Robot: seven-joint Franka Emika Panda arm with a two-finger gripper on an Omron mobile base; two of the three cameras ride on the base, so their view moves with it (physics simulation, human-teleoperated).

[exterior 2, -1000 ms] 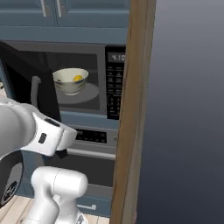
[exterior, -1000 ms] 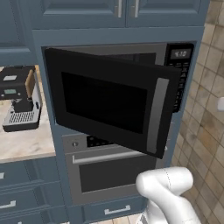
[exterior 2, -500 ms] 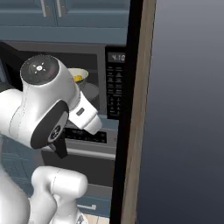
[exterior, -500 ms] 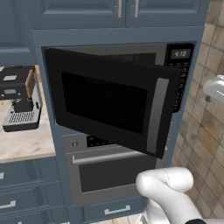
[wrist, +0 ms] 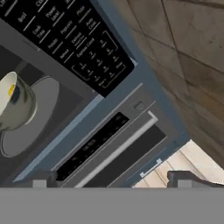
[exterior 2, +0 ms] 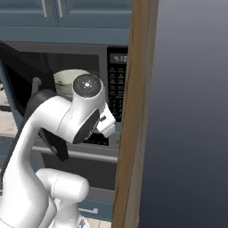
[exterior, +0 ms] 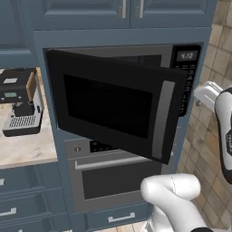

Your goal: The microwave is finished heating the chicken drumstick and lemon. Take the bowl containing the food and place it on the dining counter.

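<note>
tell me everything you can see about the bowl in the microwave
The bowl is round, deep and cream to pale green, with a glossy look. It sits on the grey round turntable plate inside the open microwave. A bit of yellow, the lemon, shows inside its rim. In the right base view its rim peeks above the robot's arm. Nothing grips it.
</note>
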